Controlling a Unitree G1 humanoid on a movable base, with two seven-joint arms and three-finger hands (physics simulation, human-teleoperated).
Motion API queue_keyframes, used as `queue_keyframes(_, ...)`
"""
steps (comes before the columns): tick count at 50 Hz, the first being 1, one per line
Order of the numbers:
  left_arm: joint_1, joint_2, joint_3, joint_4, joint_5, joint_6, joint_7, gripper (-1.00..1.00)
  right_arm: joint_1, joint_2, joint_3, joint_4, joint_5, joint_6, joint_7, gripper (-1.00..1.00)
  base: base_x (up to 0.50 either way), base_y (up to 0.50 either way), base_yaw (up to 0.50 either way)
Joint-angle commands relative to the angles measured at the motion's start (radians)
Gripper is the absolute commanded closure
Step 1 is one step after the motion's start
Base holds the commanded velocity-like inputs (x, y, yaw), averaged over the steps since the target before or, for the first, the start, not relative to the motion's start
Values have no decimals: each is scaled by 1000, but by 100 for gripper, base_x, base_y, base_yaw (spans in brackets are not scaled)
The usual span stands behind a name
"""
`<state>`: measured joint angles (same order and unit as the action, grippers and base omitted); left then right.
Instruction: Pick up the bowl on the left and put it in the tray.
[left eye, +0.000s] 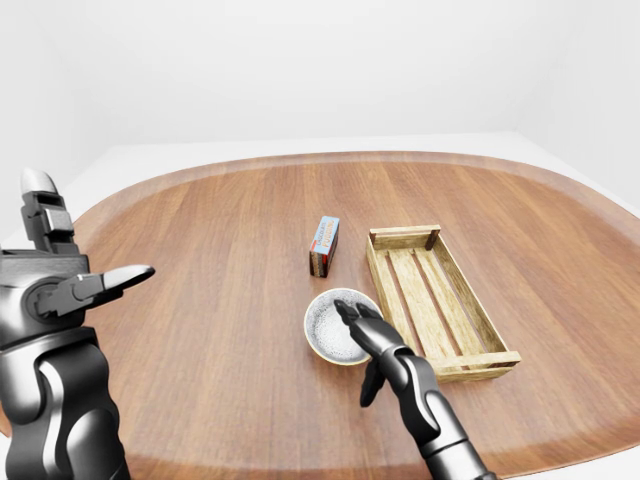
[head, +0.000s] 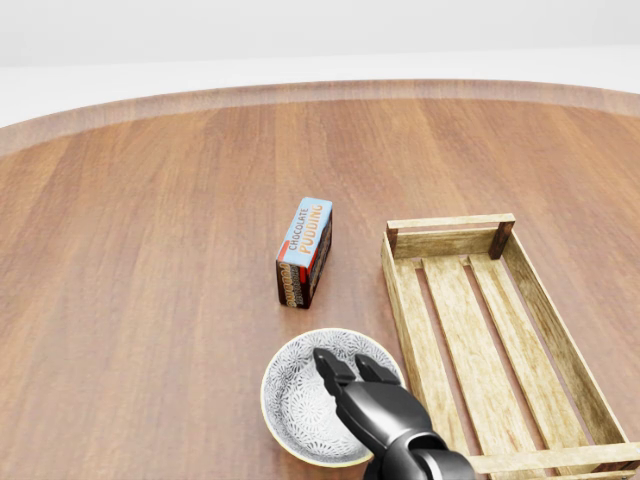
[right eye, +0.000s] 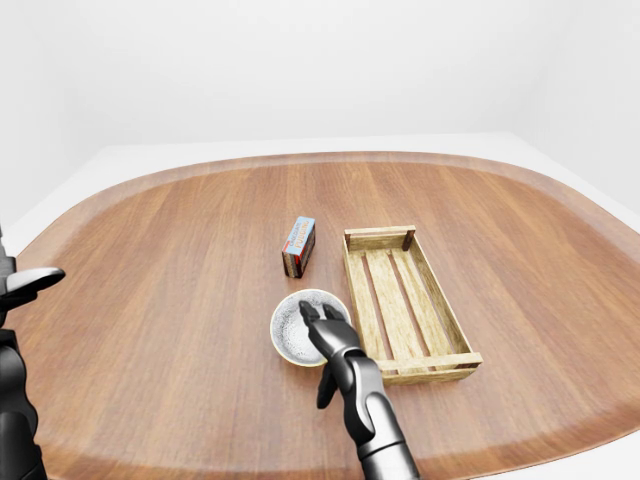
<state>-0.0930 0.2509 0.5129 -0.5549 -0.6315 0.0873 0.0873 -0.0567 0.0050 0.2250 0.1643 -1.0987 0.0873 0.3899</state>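
A grey patterned bowl (head: 300, 395) with a pale rim sits on the wooden table just left of the slatted wooden tray (head: 470, 330). My right hand (head: 345, 372) reaches over the bowl's right half with its dark fingers (left eye: 352, 313) spread open, the tips inside the bowl; nothing is clasped. The thumb hangs below the wrist in the left-eye view. My left hand (left eye: 95, 283) is raised at the far left of the left-eye view, fingers extended and open, well away from the bowl. The tray holds nothing.
A chocolate pudding box (head: 305, 250) stands on its edge above the bowl, a little left of the tray's top corner. The round wooden table (head: 140, 250) stretches wide to the left and top, ending in a raised rim (left eye: 300, 160).
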Motion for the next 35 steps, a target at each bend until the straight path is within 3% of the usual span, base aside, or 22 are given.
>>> queue_keyframes(1, -2, 1, -1, 4, 0, 0, 1, -100, -29, 7, -3, 42, -4, 0, -5, -100, 0, 0, 0)
queue_keyframes(35, 0, -1, -3, 4, 2, 0, -1, -100, -60, 27, 9, 201, 31, 0, -87, -100, 0, 0, 0)
